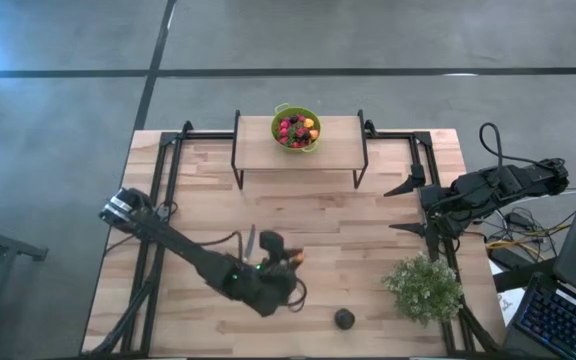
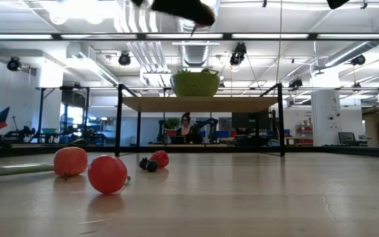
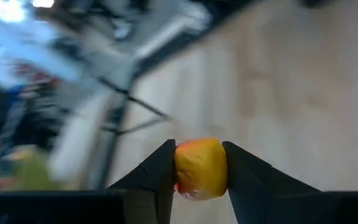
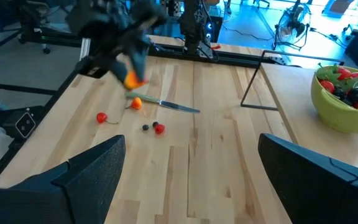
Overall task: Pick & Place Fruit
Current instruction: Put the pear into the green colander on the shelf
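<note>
**Orange-yellow fruit pinched in my left jaws above the worktop**

My left gripper is closed on one small fruit, pinched between both fingers. It is rounded, yellow shading to orange-red at its lower edge, with a smooth skin. In the right wrist view the same fruit hangs clear above the wood, over the far-left part of the worktop.

Below it lie loose pieces: an orange one beside a slim knife, two red ones and two small dark ones. A dark camera sits close to the near edge.

On a raised shelf at the far edge, a green bowl holds red, dark and orange pieces.

My right gripper waits at the right edge, jaws wide and empty, near a bushy plant.
</note>
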Robot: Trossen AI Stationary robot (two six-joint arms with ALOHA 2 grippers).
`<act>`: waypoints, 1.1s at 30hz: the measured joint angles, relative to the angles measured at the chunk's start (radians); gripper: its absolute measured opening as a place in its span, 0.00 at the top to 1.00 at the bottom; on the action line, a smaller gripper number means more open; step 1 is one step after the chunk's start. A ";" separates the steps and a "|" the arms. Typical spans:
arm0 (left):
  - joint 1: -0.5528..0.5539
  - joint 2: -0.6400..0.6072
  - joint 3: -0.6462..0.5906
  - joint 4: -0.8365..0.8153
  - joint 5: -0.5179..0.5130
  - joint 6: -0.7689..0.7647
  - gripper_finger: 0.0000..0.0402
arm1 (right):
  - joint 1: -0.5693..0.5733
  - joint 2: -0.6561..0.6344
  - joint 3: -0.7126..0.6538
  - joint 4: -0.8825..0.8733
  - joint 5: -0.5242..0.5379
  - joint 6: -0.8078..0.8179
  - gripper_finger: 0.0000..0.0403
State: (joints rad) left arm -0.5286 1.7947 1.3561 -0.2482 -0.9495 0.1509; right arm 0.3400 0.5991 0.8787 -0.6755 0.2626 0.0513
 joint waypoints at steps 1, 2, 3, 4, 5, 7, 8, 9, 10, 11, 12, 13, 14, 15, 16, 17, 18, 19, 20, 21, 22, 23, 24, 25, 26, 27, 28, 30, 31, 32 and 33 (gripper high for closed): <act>0.012 0.000 0.010 0.019 -0.039 0.017 0.69 | 0.000 0.000 0.000 0.000 0.000 0.000 0.10; 0.025 0.000 0.021 0.030 -0.070 0.036 0.69 | 0.000 0.000 0.000 0.000 0.000 0.000 0.10; 0.038 0.000 0.034 0.040 -0.090 0.049 0.69 | 0.000 0.000 0.000 0.000 0.000 0.000 0.10; 0.054 0.000 0.045 0.048 -0.100 0.065 0.69 | 0.000 0.000 0.000 0.000 0.000 0.000 0.10; 0.071 0.000 0.057 0.050 -0.105 0.078 0.69 | 0.000 -0.001 0.000 0.000 0.000 0.000 0.10; 0.108 0.000 0.083 0.053 -0.108 0.091 0.68 | 0.000 -0.001 0.000 0.000 0.000 0.000 0.10; 0.127 0.000 0.095 0.055 -0.109 0.092 0.68 | 0.000 -0.001 0.000 0.000 0.000 0.000 0.10; 0.147 0.000 0.108 0.055 -0.109 0.092 0.68 | 0.000 -0.001 0.000 0.000 0.000 0.000 0.10; 0.167 0.000 0.120 0.055 -0.110 0.092 0.68 | 0.000 -0.001 0.000 0.000 0.000 0.000 0.10; 0.187 0.000 0.133 0.054 -0.110 0.092 0.68 | 0.000 -0.001 0.000 0.000 0.000 0.000 0.10; 0.206 0.000 0.146 0.052 -0.110 0.094 0.68 | 0.000 -0.001 0.000 0.000 0.000 0.000 0.10; 0.226 0.000 0.161 0.052 -0.110 0.104 0.69 | 0.000 -0.001 0.000 0.000 0.000 0.000 0.10; 0.245 0.000 0.175 0.053 -0.110 0.115 0.69 | 0.000 -0.001 0.000 0.000 0.000 0.000 0.10; 0.265 0.000 0.190 0.054 -0.112 0.127 0.69 | 0.000 -0.001 0.000 0.000 0.000 0.000 0.10; 0.284 0.000 0.204 0.054 -0.112 0.138 0.69 | 0.000 -0.001 0.000 0.000 0.000 0.000 0.10; 0.304 -0.001 0.218 0.053 -0.112 0.148 0.69 | 0.000 -0.001 0.000 0.000 0.000 0.000 0.10; 0.324 -0.001 0.233 0.054 -0.112 0.160 0.69 | 0.000 -0.001 0.000 0.000 0.000 0.000 0.10; 0.343 -0.001 0.245 0.053 -0.112 0.172 0.69 | 0.000 -0.001 0.000 0.000 0.000 0.000 0.10; 0.363 -0.001 0.258 0.053 -0.112 0.184 0.68 | 0.000 -0.001 0.000 0.000 0.000 0.000 0.10; 0.383 -0.001 0.270 0.054 -0.112 0.196 0.68 | 0.000 -0.001 0.000 0.000 0.000 0.000 0.10; 0.404 -0.001 0.280 0.054 -0.112 0.206 0.68 | 0.000 -0.001 0.000 0.000 0.000 0.000 0.10; 0.424 -0.002 0.290 0.053 -0.112 0.214 0.68 | 0.000 0.000 0.000 0.000 0.000 0.000 0.10; 0.445 -0.002 0.299 0.052 -0.112 0.215 0.68 | 0.000 0.000 0.000 0.000 0.000 0.000 0.10; 0.465 -0.002 0.306 0.050 -0.112 0.215 0.68 | 0.000 0.000 0.000 0.000 0.000 0.000 0.10; 0.486 -0.002 0.312 0.049 -0.112 0.216 0.68 | 0.000 0.000 0.000 0.000 0.000 0.000 0.10; 0.506 -0.002 0.315 0.049 -0.109 0.216 0.69 | 0.000 0.000 0.000 0.000 0.000 0.000 0.10; 0.526 -0.002 0.316 0.049 -0.107 0.216 0.69 | 0.000 0.000 0.000 0.000 0.000 0.000 0.10; 0.564 -0.002 0.317 0.046 -0.098 0.216 0.69 | 0.000 0.000 0.000 0.000 0.000 0.000 0.10; 0.583 -0.002 0.317 0.045 -0.091 0.216 0.69 | 0.000 0.000 0.000 0.000 0.000 0.000 0.10; 0.602 -0.002 0.317 0.045 -0.081 0.216 0.68 | 0.000 0.000 0.000 0.000 0.000 0.000 0.10; 0.620 -0.002 0.317 0.044 -0.070 0.215 0.68 | 0.000 0.000 0.000 0.000 0.000 0.000 0.10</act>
State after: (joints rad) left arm 0.0913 1.7927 1.6730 -0.2044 -1.0195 0.3656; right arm 0.3397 0.5995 0.8787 -0.6758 0.2626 0.0513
